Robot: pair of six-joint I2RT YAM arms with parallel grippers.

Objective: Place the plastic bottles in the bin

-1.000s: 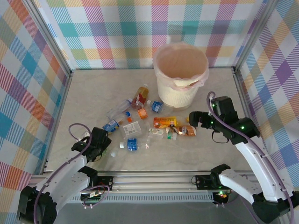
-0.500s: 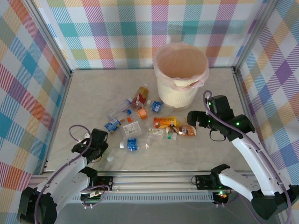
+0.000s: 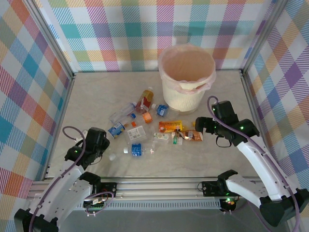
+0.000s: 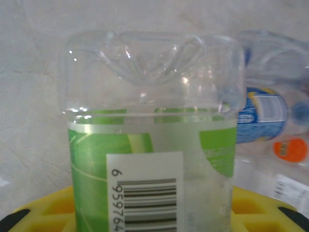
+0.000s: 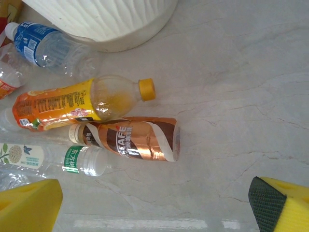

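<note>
A clear plastic bottle [image 4: 152,145] with a green label and a barcode stands between the yellow pads [image 4: 43,212] of my left gripper [image 4: 152,215], which is shut on it. In the top view that gripper [image 3: 99,145] sits left of the scattered plastic bottles [image 3: 145,130]. My right gripper [image 3: 199,124] is open beside a copper-brown coffee bottle [image 5: 130,140], with nothing between its fingers [image 5: 29,203]. An orange-labelled bottle [image 5: 72,104] and a blue-labelled one [image 5: 43,46] lie by the cream bin [image 3: 187,79], whose base [image 5: 101,19] is close above them.
Checked walls and metal frame posts [image 3: 58,53] enclose the marble table [image 3: 96,96]. The end of the held bottle shows near the left gripper. A blue-labelled bottle [image 3: 136,149] rests in front of the pile. Bare table lies to the right of the coffee bottle [image 5: 241,96].
My left gripper has shut on the green-labelled bottle and risen a little with it. The right gripper has come down slightly, still open.
</note>
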